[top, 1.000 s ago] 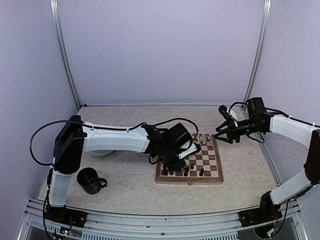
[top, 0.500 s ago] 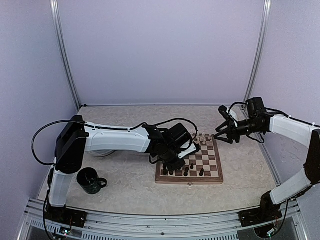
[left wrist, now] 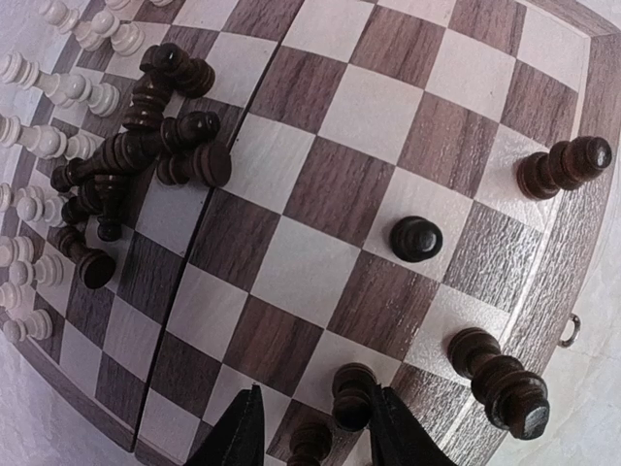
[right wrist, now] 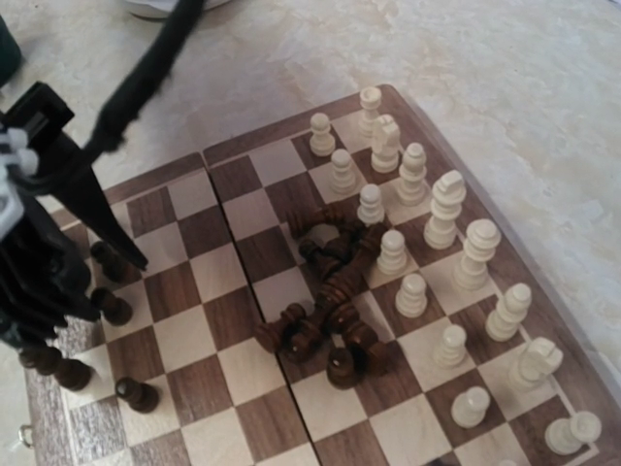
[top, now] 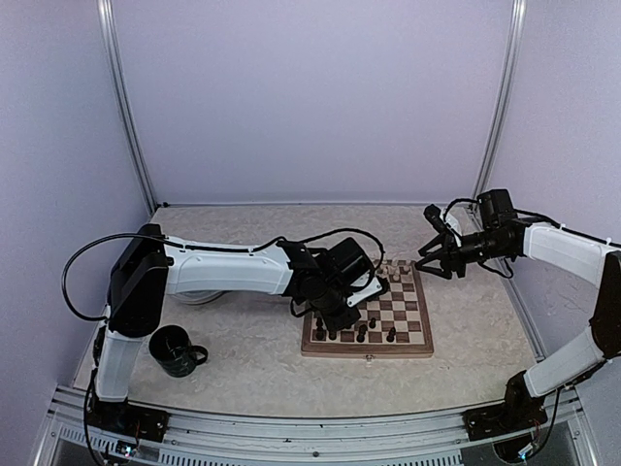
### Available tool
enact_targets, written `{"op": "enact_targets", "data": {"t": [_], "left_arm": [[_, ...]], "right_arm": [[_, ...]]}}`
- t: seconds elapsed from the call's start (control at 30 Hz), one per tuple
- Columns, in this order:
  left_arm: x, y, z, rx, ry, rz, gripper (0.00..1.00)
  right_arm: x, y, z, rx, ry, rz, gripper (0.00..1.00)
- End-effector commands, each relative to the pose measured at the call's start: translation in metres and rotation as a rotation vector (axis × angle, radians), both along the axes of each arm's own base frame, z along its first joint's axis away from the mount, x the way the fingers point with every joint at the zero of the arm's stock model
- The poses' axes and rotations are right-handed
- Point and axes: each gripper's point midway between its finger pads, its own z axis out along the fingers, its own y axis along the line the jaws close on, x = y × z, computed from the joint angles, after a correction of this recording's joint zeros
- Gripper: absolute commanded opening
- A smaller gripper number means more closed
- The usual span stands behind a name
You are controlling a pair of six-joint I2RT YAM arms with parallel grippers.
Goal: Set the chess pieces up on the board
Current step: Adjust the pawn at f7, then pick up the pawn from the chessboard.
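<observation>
At the checked wooden board's (left wrist: 340, 184) 8 o'clock edge, your left gripper (left wrist: 316, 390) stands parted around a round-headed dark pawn (left wrist: 352, 393). Turned dark pieces (right wrist: 330, 311) lie heaped mid-board, with cream pieces (right wrist: 446, 209) upright toward 1 o'clock. Your right gripper (top: 432, 243) hangs spread wide at 2 o'clock.

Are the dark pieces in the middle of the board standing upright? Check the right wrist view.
No: the dark pieces mid-board lie toppled in a heap on the board.
</observation>
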Motion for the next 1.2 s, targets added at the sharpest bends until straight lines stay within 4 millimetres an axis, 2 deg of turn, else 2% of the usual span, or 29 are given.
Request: {"op": "enact_targets", "data": {"t": [0.0, 0.13, 0.3, 0.43, 0.63, 0.77, 0.9, 1.17], "left_arm": [[-0.003, 0.008, 0.033, -0.034, -0.006, -0.002, 0.39], [0.004, 0.023, 0.064, -0.074, -0.030, 0.025, 0.39], [0.039, 0.033, 0.106, -0.260, -0.075, 0.128, 0.39], [0.058, 0.040, 0.127, -0.412, -0.098, 0.221, 0.39], [0.052, 0.049, 0.148, -0.542, -0.066, 0.260, 0.40], [0.052, 0.055, 0.147, -0.523, -0.086, 0.272, 0.40], [0.049, 0.053, 0.141, -0.499, -0.087, 0.259, 0.40], [0.047, 0.052, 0.137, -0.474, -0.095, 0.262, 0.40]], "right_arm": [[-0.006, 0.004, -0.007, -0.003, 0.032, 0.021, 0.49], [-0.002, 0.012, -0.018, -0.061, 0.035, 0.022, 0.43], [-0.001, 0.036, -0.040, -0.168, 0.050, 0.075, 0.34], [-0.001, 0.053, -0.058, -0.250, 0.071, 0.094, 0.34], [0.017, 0.057, -0.070, -0.318, 0.071, 0.057, 0.36], [0.021, 0.064, -0.078, -0.329, 0.100, 0.079, 0.34], [0.021, 0.069, -0.086, -0.344, 0.119, 0.097, 0.31], [0.021, 0.072, -0.098, -0.372, 0.135, 0.103, 0.25]]}}
